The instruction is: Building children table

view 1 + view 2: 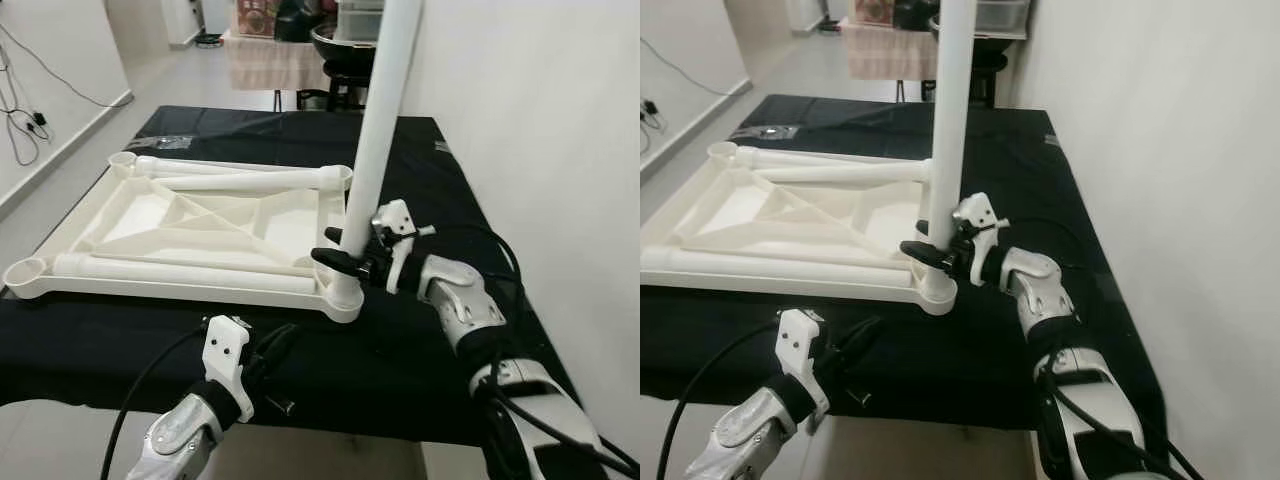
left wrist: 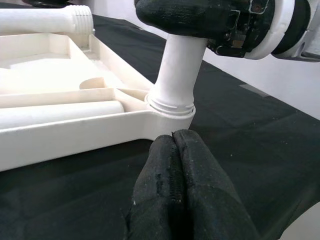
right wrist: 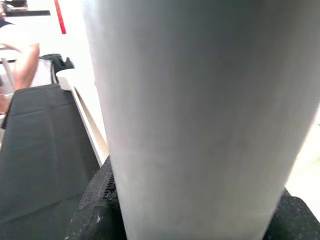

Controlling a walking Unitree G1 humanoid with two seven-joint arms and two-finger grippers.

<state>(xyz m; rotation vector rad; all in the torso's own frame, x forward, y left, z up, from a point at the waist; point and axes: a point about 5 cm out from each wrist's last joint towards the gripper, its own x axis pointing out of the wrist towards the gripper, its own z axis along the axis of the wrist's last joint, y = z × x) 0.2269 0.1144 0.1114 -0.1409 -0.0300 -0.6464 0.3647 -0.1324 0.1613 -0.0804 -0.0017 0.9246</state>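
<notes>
Desk (image 1: pixel 420 170) under black cloth carries everything here, its far end reaching toward the room beyond. Largest on it is the white tabletop (image 1: pixel 190 225), lying underside up, ribbed and hollow between the ribs, with a round socket at each corner. It looks like moulded plastic: light, stiff, likely to slide on the cloth if pushed sideways, so it would want steadying by a rim rather than by the thin ribs. Three loose legs (image 1: pixel 240 180) lie along its long edges inside the frame. A fourth leg (image 1: pixel 380 130) stands nearly upright in the near right corner socket (image 1: pixel 345 295), its threaded foot seated there. Smooth, round and rigid, this tube probably slips under a light pinch; the low hold near the socket seems sensible for turning it without levering the joint. The right claw (image 1: pixel 345 258) pinches that leg just above the socket. The left claw (image 2: pixel 175 165), fingers pressed together and holding nothing, hovers just before the same corner, near the desk's front edge.
</notes>
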